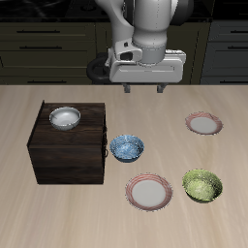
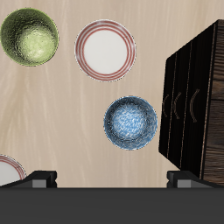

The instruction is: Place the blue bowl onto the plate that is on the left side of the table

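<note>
My gripper (image 1: 143, 88) hangs high, fingers apart, empty; blue bowl (image 1: 127, 147) lies below it, beside the dark cabinet (image 1: 68, 145).

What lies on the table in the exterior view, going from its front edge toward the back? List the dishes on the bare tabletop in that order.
Larger pink-rimmed plate → green bowl → blue bowl → smaller pink-rimmed plate.
</note>
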Robot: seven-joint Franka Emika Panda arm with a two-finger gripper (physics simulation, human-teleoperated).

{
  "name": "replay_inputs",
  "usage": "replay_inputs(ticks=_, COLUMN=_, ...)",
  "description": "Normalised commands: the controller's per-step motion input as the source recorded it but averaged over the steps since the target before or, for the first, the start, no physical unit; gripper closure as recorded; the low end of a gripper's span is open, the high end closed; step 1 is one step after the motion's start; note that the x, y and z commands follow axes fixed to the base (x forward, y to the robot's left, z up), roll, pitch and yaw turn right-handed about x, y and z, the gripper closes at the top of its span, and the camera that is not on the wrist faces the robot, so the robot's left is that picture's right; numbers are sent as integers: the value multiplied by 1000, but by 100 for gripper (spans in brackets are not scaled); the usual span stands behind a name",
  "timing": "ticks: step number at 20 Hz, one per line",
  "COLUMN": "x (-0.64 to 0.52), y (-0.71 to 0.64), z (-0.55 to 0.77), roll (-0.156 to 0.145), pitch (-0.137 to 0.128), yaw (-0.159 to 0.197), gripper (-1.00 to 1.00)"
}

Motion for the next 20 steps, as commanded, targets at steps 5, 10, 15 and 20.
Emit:
replay_inputs(ticks=5, x=147, y=53, z=-101, roll=-4, pitch=5, yaw=11, gripper=-100)
replay_inputs(ticks=10, x=106, y=11, z=-114, roll=-9, pitch=1, yaw=16, gripper=-100)
replay_inputs(ticks=15, x=59, y=71, z=-334, roll=1, pitch=29, yaw=21, gripper=-100)
replay_inputs(ticks=20, x=68, y=80, z=-307, roll=-2, pitch=29, yaw=12, gripper=-100)
